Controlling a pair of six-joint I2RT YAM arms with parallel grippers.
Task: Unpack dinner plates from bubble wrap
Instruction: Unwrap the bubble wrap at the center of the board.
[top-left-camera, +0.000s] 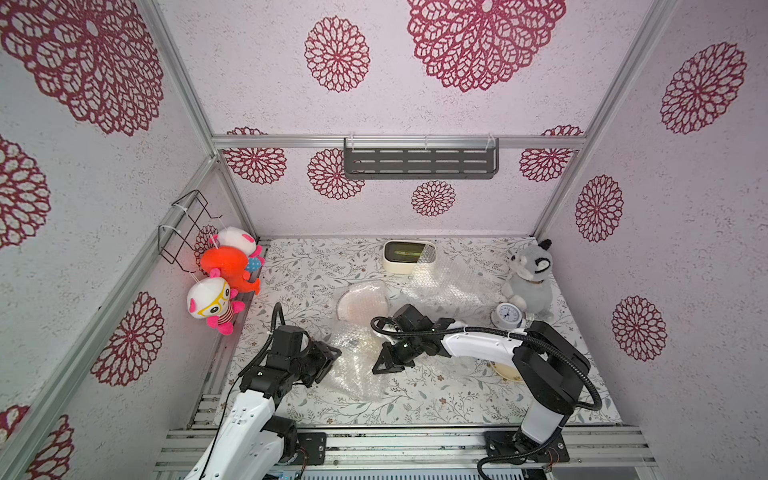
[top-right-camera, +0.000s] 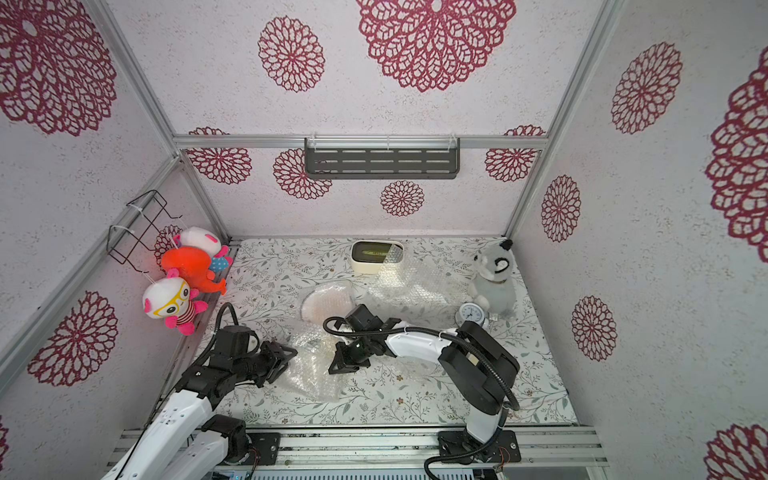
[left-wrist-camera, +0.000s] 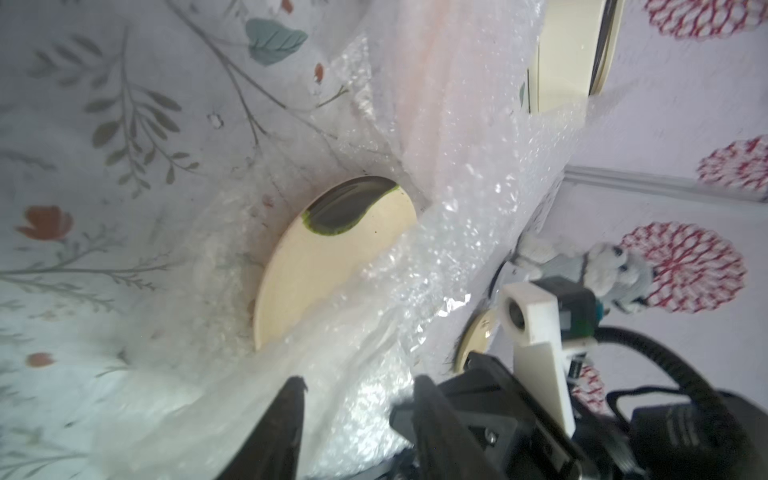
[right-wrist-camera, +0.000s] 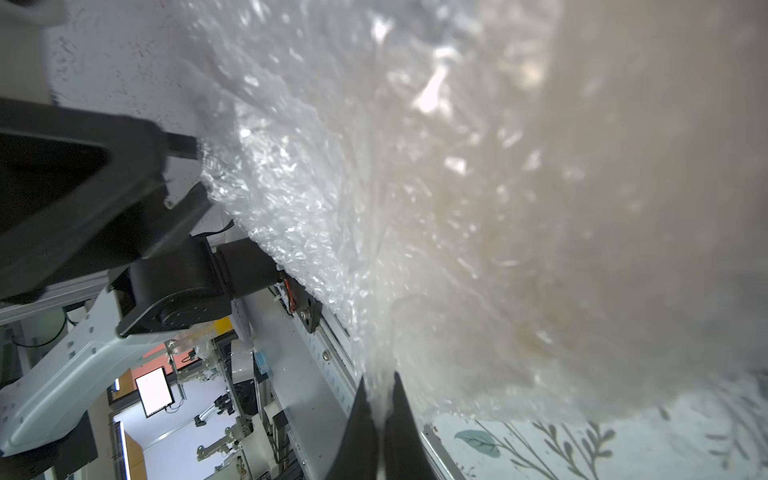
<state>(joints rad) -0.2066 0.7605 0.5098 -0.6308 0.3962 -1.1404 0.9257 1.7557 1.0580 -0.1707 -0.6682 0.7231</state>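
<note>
A crumpled bubble wrap (top-left-camera: 353, 370) bundle lies at the front centre of the table in both top views. In the left wrist view a cream dinner plate (left-wrist-camera: 332, 257) with a dark rim motif peeks out of that bubble wrap (left-wrist-camera: 457, 199). My left gripper (left-wrist-camera: 359, 399) stands open at the bundle's left edge, with wrap lying between its fingers. My right gripper (right-wrist-camera: 380, 399) is shut on a fold of the bubble wrap (right-wrist-camera: 374, 208) at the bundle's right side. A second plate (top-left-camera: 363, 305) sits behind under wrap. A bare cream plate (top-left-camera: 505, 370) lies partly under the right arm.
A loose bubble wrap sheet (top-left-camera: 449, 286) lies at the back right, touching a cream box (top-left-camera: 409, 255). A small white clock (top-left-camera: 507, 313) and a grey plush (top-left-camera: 530, 278) stand at the right. Plush toys (top-left-camera: 220, 282) hang on the left wall.
</note>
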